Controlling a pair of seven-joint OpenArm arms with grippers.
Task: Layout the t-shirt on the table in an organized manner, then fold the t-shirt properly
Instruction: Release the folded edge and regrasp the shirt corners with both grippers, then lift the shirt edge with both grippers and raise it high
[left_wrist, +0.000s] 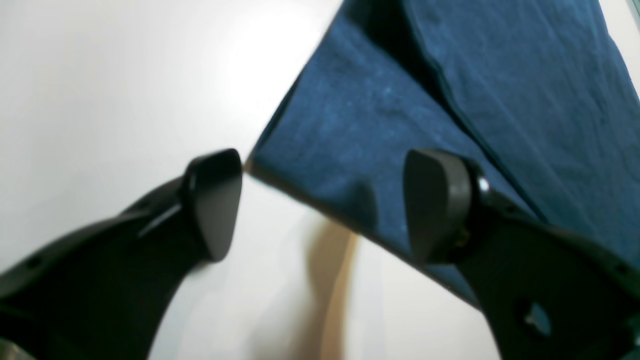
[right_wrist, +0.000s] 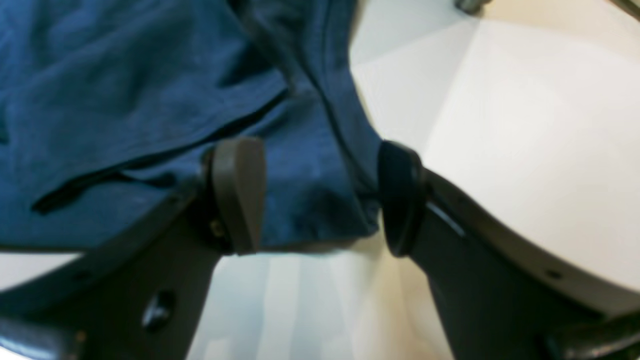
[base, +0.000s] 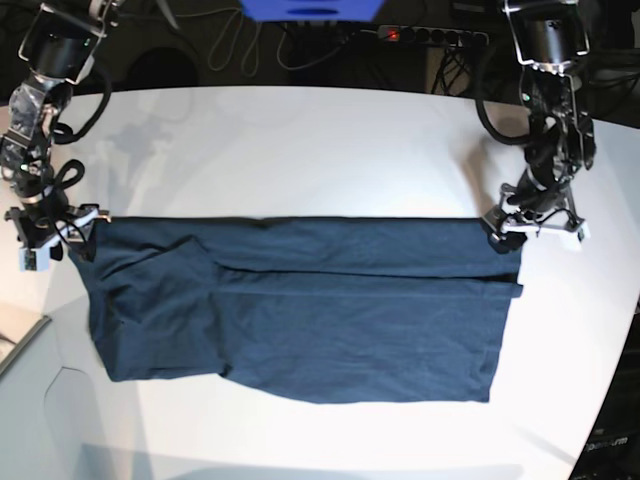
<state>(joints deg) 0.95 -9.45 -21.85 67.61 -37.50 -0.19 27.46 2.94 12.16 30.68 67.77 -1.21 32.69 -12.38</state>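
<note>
The t-shirt lies flat on the table, spread as a wide dark-blue band across the near half of the white top. Its near hem runs roughly straight, just back from the front edge. One side has been folded inward — a long straight crease runs across the middle of the cloth, and a second layer overlaps the far portion.

Right gripper: in the base view it sits at the shirt's far corner on that view's left. The wrist view shows its jaws standing apart, with a corner of the blue cloth lying between them. One pad rests over the fabric, the other sits at the cloth's edge beside bare table. The jaws are not pressed together on the fabric.

Left gripper: in the base view it sits at the opposite far corner, on that view's right. Its jaws are also wide apart. One pad is over bare table, just off the tip of the shirt's corner; the other hangs over the blue cloth. A folded seam runs diagonally past it — nothing is gripped.

Beyond the curved far edge of the table, cables and a power strip lie on a dark floor.
</note>
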